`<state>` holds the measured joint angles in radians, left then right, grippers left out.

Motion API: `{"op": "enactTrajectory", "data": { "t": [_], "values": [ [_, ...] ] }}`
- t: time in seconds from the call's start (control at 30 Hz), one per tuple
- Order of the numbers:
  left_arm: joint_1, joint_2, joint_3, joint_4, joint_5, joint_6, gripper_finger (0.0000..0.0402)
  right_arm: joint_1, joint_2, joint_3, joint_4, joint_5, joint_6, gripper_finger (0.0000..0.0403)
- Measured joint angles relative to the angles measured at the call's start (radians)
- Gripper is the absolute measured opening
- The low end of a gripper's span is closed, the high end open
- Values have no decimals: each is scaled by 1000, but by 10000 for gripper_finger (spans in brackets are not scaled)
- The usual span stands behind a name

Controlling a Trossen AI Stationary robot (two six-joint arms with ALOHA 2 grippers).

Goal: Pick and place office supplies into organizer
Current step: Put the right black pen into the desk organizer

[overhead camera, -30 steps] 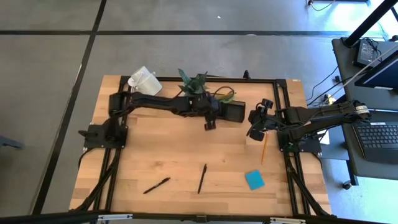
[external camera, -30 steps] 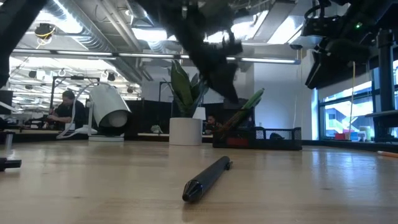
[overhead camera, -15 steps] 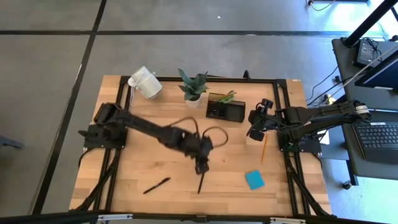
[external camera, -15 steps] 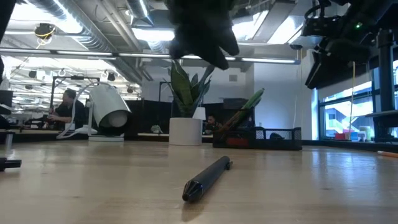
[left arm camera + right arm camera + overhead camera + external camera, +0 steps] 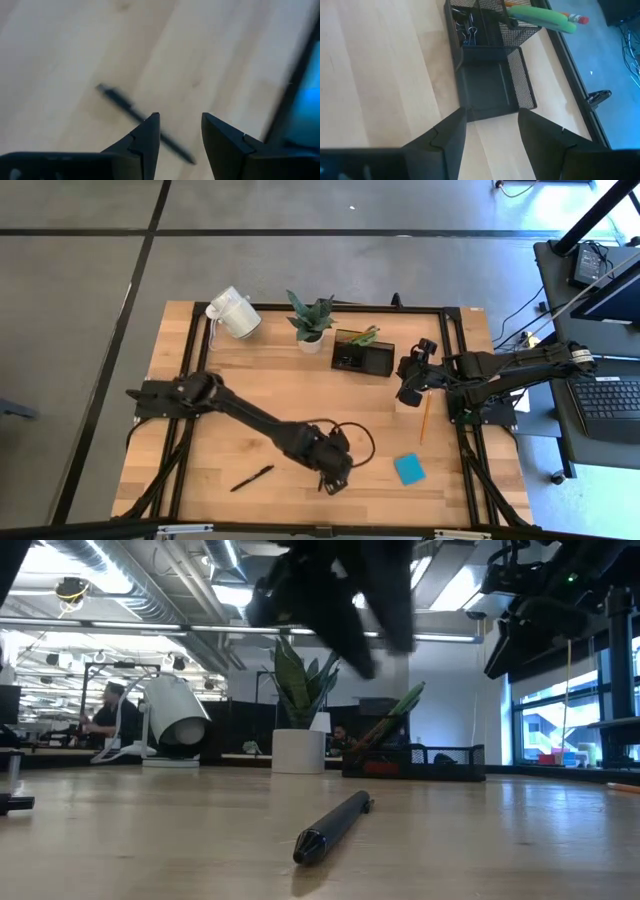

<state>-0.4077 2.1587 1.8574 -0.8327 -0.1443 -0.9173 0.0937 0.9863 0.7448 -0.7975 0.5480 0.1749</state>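
Over the table [image 5: 250, 390], my left jaws [image 5: 179, 131] hang open and empty above a black pen [image 5: 117, 97] near the front edge; centring both tips astride its barrel should seat it. My right jaws [image 5: 490, 125], parted and empty, face the organizer [image 5: 487, 85].

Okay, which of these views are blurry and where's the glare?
Left wrist view: the pen and wood are motion-smeared. Low view: the left arm overhead is a dark blur, the near pen sharp, ceiling lights glaring. High view: sharp, with bright daylight at the upper right. Right wrist view: the organizer is crisp.
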Motion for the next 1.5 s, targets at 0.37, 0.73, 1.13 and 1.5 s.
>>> {"op": "enactTrajectory", "data": {
  "t": [0.37,0.73,1.13,1.5],
  "values": [
    [-32,254,342,-252,87,-239,136,0,0,0,1,-2,-27,183],
    [-53,267,343,-328,144,-435,136,0,0,0,3,-2,-76,183],
    [-59,322,342,-305,225,-475,122,0,0,0,39,-2,-106,183],
    [-54,350,346,-294,209,-511,118,0,0,0,39,-2,-107,183]
  ]
}}
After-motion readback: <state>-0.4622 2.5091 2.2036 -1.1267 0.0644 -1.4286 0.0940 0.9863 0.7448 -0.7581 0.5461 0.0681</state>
